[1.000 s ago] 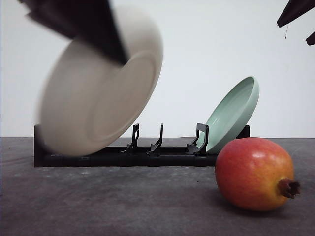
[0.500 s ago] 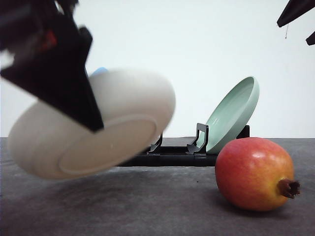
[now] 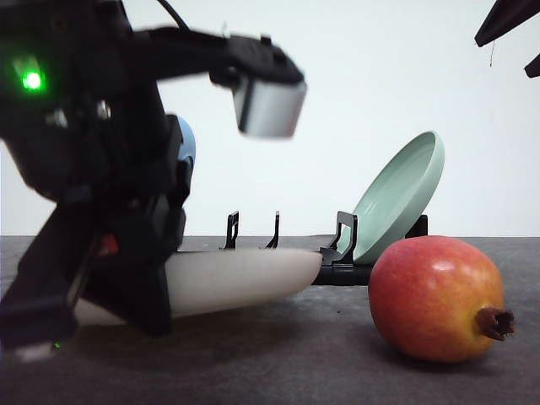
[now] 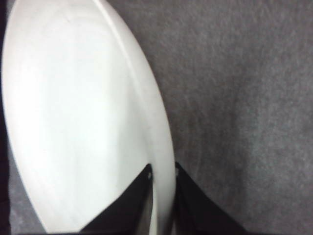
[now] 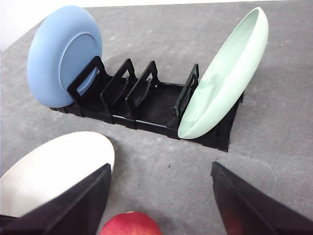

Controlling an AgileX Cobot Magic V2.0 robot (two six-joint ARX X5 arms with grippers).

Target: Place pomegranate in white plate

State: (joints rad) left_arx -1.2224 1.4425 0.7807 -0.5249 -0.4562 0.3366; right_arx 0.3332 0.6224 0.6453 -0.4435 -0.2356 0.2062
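Note:
The pomegranate (image 3: pixel 434 299), red blending to orange with a dark crown stub, lies on the grey table at the front right; its top also shows (image 5: pixel 129 225). My left gripper (image 4: pixel 164 188) is shut on the rim of the white plate (image 4: pixel 83 112). The plate (image 3: pixel 236 278) lies almost flat, low over the table, left of the fruit and in front of the rack. My right gripper (image 5: pixel 160 169) hangs open above the pomegranate, nothing between its fingers (image 5: pixel 73 205). In the front view it (image 3: pixel 515 42) is high at the top right. The white plate (image 5: pixel 54 169) lies left of the fruit.
A black dish rack (image 5: pixel 146 103) stands behind, with a blue plate (image 5: pixel 63 54) at its left end and a pale green plate (image 5: pixel 227 73) leaning at its right end. My bulky left arm (image 3: pixel 93 186) hides the rack's left part in the front view.
The left arm has swung the white plate down from a steep tilt above the rack to almost flat near the table. Pomegranate and right gripper have not moved.

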